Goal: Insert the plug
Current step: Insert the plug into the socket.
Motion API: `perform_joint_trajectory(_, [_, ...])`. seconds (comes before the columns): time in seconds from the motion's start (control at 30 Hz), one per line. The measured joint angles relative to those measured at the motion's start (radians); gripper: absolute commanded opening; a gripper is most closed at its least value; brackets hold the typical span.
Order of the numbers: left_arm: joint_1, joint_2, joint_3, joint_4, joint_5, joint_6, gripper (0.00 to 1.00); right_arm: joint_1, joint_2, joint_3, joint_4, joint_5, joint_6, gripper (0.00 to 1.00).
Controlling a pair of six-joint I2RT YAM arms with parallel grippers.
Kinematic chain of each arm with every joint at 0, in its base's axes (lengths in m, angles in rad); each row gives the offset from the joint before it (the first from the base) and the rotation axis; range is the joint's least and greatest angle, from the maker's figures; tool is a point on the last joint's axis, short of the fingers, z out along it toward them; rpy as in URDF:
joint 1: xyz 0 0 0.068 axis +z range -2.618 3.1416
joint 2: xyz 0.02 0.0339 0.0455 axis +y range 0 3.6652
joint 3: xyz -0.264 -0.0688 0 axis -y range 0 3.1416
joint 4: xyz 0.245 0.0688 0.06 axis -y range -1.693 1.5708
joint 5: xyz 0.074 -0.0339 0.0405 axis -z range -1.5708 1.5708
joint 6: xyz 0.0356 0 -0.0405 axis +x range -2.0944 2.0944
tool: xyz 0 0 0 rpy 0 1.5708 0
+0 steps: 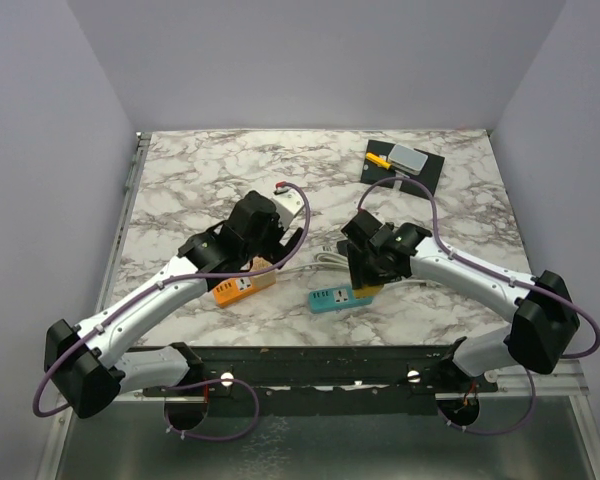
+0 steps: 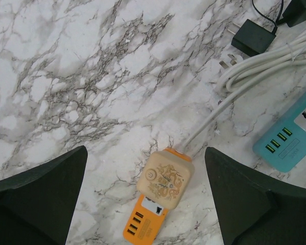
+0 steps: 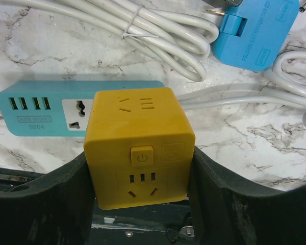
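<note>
My right gripper [image 3: 140, 166] is shut on a yellow cube plug [image 3: 137, 138], which has a power button and socket holes on its faces. The cube hangs just in front of a teal power strip [image 3: 38, 109] lying flat on the marble; in the top view the right gripper [image 1: 372, 262] hovers over that strip [image 1: 335, 297]. My left gripper [image 2: 148, 201] stands wide open above a beige cube plug [image 2: 166, 178] seated on an orange power strip [image 2: 143, 224], touching neither. From above, the left gripper [image 1: 263, 235] is just behind the orange strip [image 1: 236, 290].
Bundled white cables [image 3: 158, 35] and a blue folding plug [image 3: 255, 33] lie behind the teal strip. A black adapter [image 2: 252, 37] lies near the cable coil. A black mat [image 1: 405, 168] with small items lies at the back right.
</note>
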Motion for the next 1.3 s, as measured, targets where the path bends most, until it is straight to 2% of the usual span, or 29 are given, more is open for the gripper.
perform_joint_trajectory(0.4, [0.035, 0.032, 0.023, -0.050, 0.000, -0.066, 0.99, 0.019, 0.023, 0.000, 0.007, 0.000, -0.006, 0.01])
perform_joint_trajectory(1.3, [0.035, 0.041, 0.038, -0.072, -0.001, -0.071, 0.99, 0.048, 0.035, -0.002, -0.002, 0.035, -0.008, 0.01])
